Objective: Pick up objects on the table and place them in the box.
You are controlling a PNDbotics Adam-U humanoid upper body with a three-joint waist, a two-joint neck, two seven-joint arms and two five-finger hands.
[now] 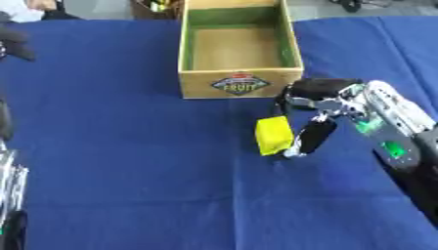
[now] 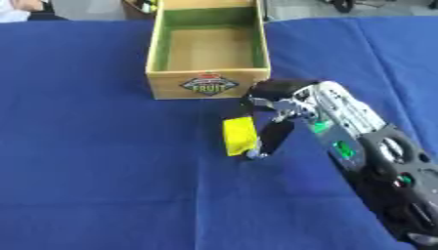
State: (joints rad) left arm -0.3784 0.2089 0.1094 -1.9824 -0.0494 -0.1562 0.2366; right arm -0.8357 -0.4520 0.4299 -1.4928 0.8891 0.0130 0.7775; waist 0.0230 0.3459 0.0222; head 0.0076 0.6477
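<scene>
A small yellow block [image 1: 273, 135] stands on the blue cloth just in front of the wooden box [image 1: 198, 83], slightly right of its label. My right hand [image 1: 338, 100] reaches in from the right, with its fingers spread and one fingertip at the block's lower right side, not gripping it. The box is open at the top, has green inner walls, and nothing shows inside it. Only a sliver of my left hand [image 1: 10, 41] shows, dark at the left edge of the left eye view.
A blue cloth [image 2: 102, 161] covers the whole table. My left forearm [image 1: 9, 195] shows silver at the lower left edge. Beyond the table's far edge sit dark objects [image 2: 346, 5] and something white [image 1: 21, 10].
</scene>
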